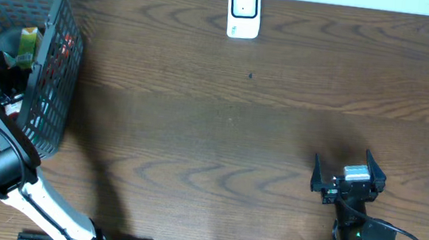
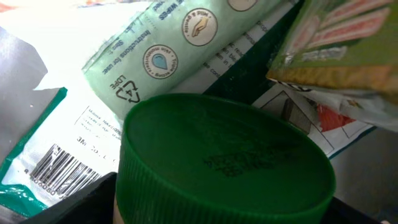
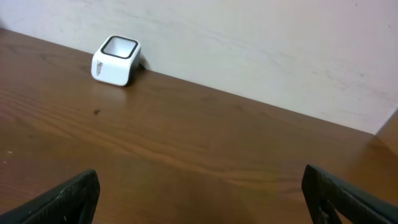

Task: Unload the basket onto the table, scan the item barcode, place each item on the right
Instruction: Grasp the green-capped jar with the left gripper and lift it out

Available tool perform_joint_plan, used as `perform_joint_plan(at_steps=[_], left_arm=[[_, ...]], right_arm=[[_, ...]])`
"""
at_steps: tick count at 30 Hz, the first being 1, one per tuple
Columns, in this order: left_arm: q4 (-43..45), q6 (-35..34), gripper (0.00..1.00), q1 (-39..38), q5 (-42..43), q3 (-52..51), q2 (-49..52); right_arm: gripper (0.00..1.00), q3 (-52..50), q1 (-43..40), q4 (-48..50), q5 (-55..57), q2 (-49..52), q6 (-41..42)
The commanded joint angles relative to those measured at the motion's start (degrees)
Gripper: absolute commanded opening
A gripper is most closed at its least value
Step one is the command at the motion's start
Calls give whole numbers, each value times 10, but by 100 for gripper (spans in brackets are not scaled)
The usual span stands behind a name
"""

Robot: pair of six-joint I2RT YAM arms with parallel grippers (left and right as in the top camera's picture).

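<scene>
Far left: dark mesh basket (image 1: 51,79) holding a few groceries, left gripper (image 1: 3,66) plunged inside from above, apparently to fish out one item for scanning. Jaws apart, their tips hidden among the goods, so cannot tell whether clamped on anything. Straight beneath that gripper, filling its wrist view: ribbed green screw lid (image 2: 224,162) of a jar, seemingly the chosen item. Beyond the lid: pale green wipes packet (image 2: 168,50). At left in that view, a green-edged pouch (image 2: 56,168) lying barcode up. At right, a yellow-green packet (image 2: 336,43). Centre, at the far edge of the wooden table (image 1: 221,137): small white barcode scanner (image 1: 243,11), window facing up, well apart from both grippers, ready for an item. Far right: right gripper (image 1: 348,176) parked over the table, fingers spread wide, holding nothing, scanner ahead of it and to its left, probably placed out of the way while the other arm picks
</scene>
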Motion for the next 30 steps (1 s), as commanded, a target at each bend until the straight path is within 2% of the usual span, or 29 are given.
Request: perform_joint_plan(at_steps=[1, 3, 8, 13, 16, 22, 30], left_arm=[[0, 1, 80, 0, 10, -4, 6], [0, 0, 72, 0, 18, -4, 6], [-8, 0, 63, 0, 18, 13, -10], [-2, -4, 61, 0, 18, 26, -77], [13, -5, 56, 0, 18, 26, -134], [50, -33, 56, 0, 16, 26, -256], [91, -111, 56, -12, 21, 26, -431]], right_arm=[[99, -1, -3, -2, -3, -2, 8], [99, -1, -3, -2, -3, -2, 8], [99, -1, -3, -2, -3, -2, 8], [99, -1, -3, -2, -3, -2, 8], [99, -1, -3, -2, -3, -2, 8], [99, -1, -3, -2, -3, -2, 8], [99, -1, -3, -2, -3, -2, 8]])
